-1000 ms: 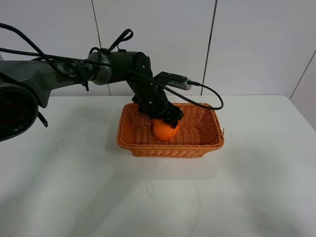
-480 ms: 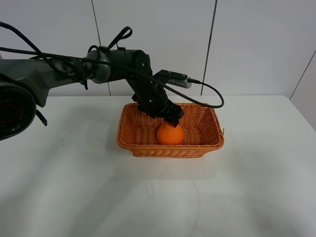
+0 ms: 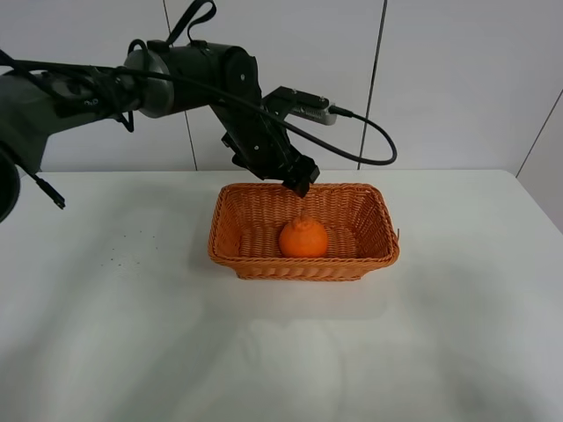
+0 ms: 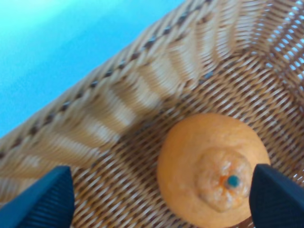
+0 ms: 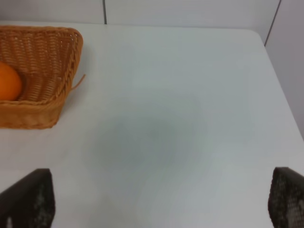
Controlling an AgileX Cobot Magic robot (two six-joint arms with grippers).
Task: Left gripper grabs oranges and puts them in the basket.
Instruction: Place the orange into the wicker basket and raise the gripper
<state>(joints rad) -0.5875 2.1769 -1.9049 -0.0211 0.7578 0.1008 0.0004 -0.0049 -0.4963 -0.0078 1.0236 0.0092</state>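
The orange [image 3: 303, 238] lies on the floor of the wicker basket [image 3: 369, 257], stem knob up. My left gripper [image 3: 299, 183] hangs open and empty above the basket's far rim, clear of the fruit. In the left wrist view the orange [image 4: 211, 166] sits below between my two spread fingertips [image 4: 45, 199], with the basket wall [image 4: 118, 109] beside it. The right wrist view shows the basket [image 5: 45, 107] and part of the orange [image 5: 8, 81] far off to one side. My right gripper [image 5: 156, 202] is open over bare table; it is out of the exterior view.
The white table [image 3: 457, 334] stretches around the basket. A black cable [image 3: 374, 154] loops from the left arm behind the basket. A white panelled wall [image 3: 457, 79] stands behind the table, whose right edge [image 5: 280, 80] shows in the right wrist view.
My left gripper let go of the orange, which now rests in the basket. The gripper then rose and drew back toward the basket's far rim.
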